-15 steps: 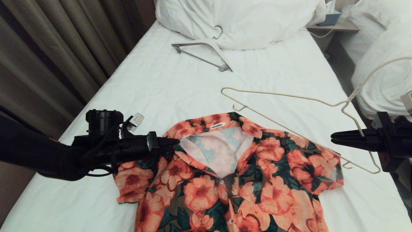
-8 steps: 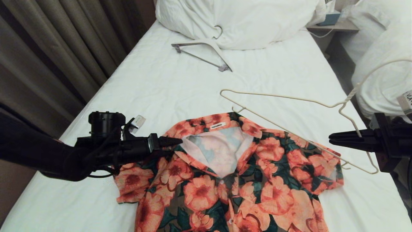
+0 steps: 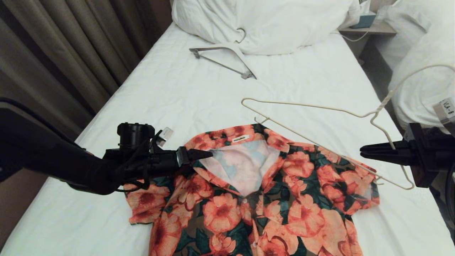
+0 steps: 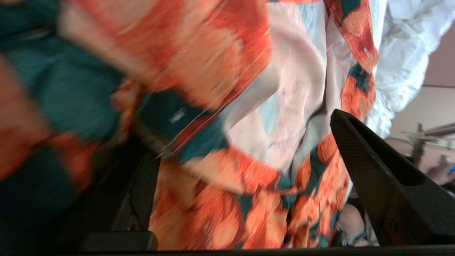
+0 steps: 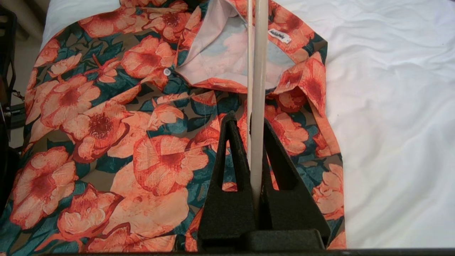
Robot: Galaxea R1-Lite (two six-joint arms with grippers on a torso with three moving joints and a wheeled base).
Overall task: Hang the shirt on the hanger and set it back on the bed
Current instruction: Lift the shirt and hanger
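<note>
The shirt (image 3: 270,206), orange flowers on dark green, lies flat and face up on the bed (image 3: 177,96), its collar spread to show the pale inside. My left gripper (image 3: 208,154) is at the collar's left edge. In the left wrist view the left gripper (image 4: 241,142) is open, jaws wide apart, with the shirt (image 4: 220,199) collar between them. My right gripper (image 3: 362,152) is shut on the thin cream hanger (image 3: 305,105), held slanted above the shirt's right shoulder. The right wrist view shows the right gripper (image 5: 249,117) clamped on the hanger (image 5: 261,71) wire over the shirt (image 5: 106,124).
A thicker white hanger (image 3: 227,48) lies near the big pillow (image 3: 277,21) at the head of the bed. Curtains (image 3: 53,53) run along the left side. A second bed (image 3: 419,71) and a nightstand (image 3: 369,26) stand to the right.
My left arm has moved right, onto the collar's left edge. The right gripper and the hanger have shifted slightly left. The shirt has not moved.
</note>
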